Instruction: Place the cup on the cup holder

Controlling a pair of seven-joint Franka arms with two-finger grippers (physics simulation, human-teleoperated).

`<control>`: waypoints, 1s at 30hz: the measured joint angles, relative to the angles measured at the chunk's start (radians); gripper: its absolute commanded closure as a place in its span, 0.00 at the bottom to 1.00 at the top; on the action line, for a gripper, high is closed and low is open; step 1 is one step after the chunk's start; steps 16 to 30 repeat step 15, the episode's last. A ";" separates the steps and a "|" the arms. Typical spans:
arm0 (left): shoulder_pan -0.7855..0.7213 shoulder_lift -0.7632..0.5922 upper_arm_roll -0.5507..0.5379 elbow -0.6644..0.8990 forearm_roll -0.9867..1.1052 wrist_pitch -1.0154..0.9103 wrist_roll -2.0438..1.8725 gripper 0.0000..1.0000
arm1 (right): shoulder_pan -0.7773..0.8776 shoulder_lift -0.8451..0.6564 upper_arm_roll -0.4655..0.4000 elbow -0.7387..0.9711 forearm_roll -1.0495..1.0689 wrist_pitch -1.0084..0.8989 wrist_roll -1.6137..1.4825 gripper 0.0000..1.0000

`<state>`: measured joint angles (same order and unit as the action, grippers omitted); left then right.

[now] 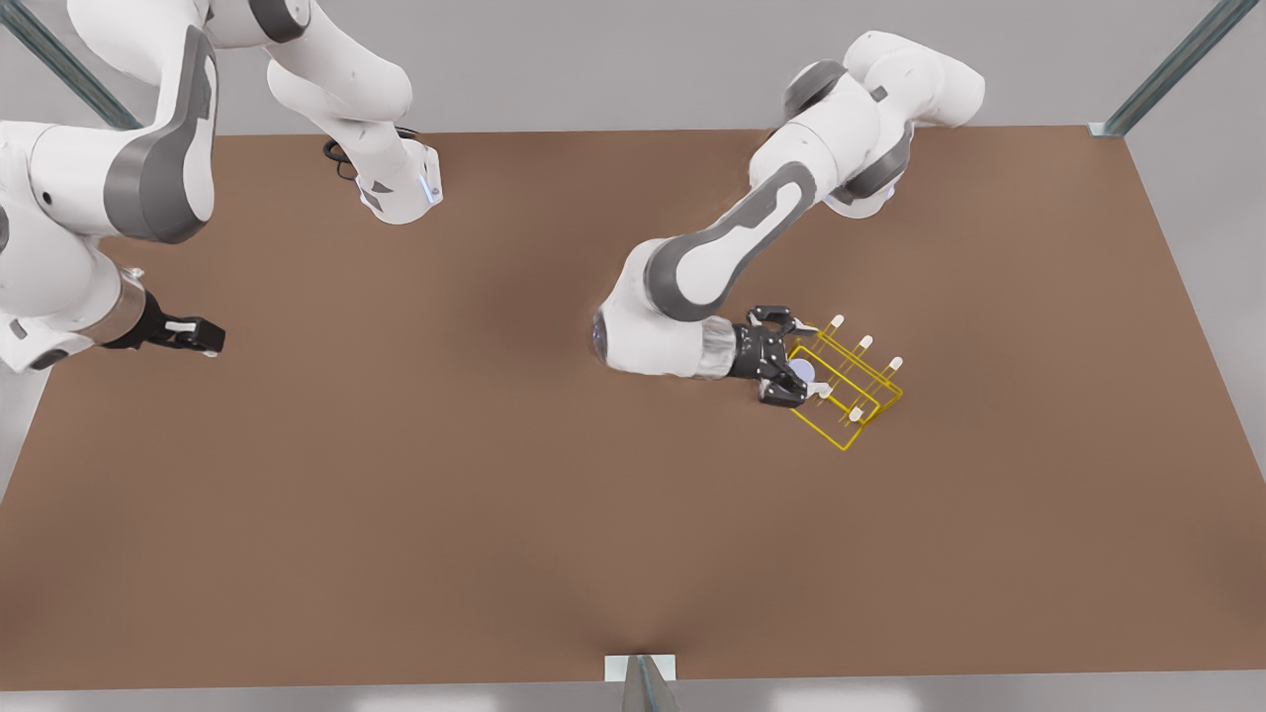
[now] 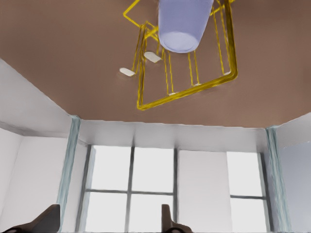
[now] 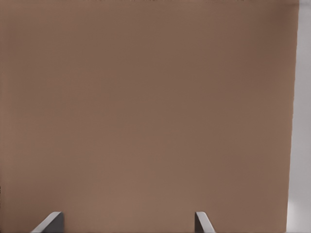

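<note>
The lavender-blue cup (image 1: 802, 373) (image 2: 184, 24) is at the near-left end of the yellow wire cup holder (image 1: 862, 398) (image 2: 187, 93), among its white-tipped pegs. Whether it rests on a peg I cannot tell. My left gripper (image 1: 794, 362) (image 2: 108, 221) is at the front view's right, open, with its fingers spread wide clear of the cup. In the left wrist view the cup stands apart from the fingertips (image 2: 48, 218). My right gripper (image 1: 210, 336) (image 3: 127, 222) waits open at the front view's left, high over bare table.
The brown table (image 1: 495, 494) carries the cup holder alone. Metal frame posts (image 1: 1167, 69) stand at the far corners, and a bracket (image 1: 641, 668) sits at the near edge. The table's edge (image 3: 294, 121) runs close to the right gripper.
</note>
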<state>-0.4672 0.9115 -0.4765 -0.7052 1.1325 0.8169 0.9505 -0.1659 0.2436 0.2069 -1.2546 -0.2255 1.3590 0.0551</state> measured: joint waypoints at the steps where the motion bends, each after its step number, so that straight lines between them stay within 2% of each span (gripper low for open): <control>1: 0.129 -0.031 -0.020 0.046 -0.216 0.045 -0.064 0.00 | 0.003 0.001 0.000 0.000 0.000 0.008 0.000 0.00; 3: 0.330 -0.139 -0.024 0.056 -0.542 0.114 -0.194 0.00 | 0.004 0.003 0.000 0.000 0.000 0.020 0.001 0.00; 4: 0.381 -0.274 0.036 -0.055 -0.651 0.144 -0.247 0.00 | 0.002 0.002 0.000 0.000 0.000 0.025 0.001 0.00; 5: 0.366 -0.422 0.142 -0.208 -0.742 0.187 -0.293 0.00 | 0.001 0.002 0.000 0.001 0.000 0.029 0.001 0.00; 7: 0.326 -0.659 0.281 -0.505 -0.883 0.303 -0.377 0.00 | 0.010 0.007 0.000 0.000 -0.001 0.036 0.001 0.00; 8: 0.313 -0.712 0.314 -0.579 -0.930 0.354 -0.416 0.00 | 0.021 0.013 0.001 0.000 -0.001 0.041 0.001 0.00; 9: 0.308 -0.740 0.331 -0.618 -0.965 0.397 -0.452 0.00 | 0.031 0.082 0.000 0.003 0.013 0.049 0.001 0.00; 11: 0.305 -0.766 0.345 -0.652 -1.012 0.464 -0.518 0.00 | 0.027 0.144 -0.001 0.025 0.040 0.061 0.000 0.00; 15: 0.301 -0.784 0.351 -0.676 -1.054 0.547 -0.630 0.00 | 0.031 0.162 0.000 0.037 0.068 0.074 0.000 0.00; 30: 0.301 -0.784 0.351 -0.676 -1.054 0.547 -0.630 0.00 | 0.031 0.162 0.000 0.037 0.068 0.074 0.000 0.00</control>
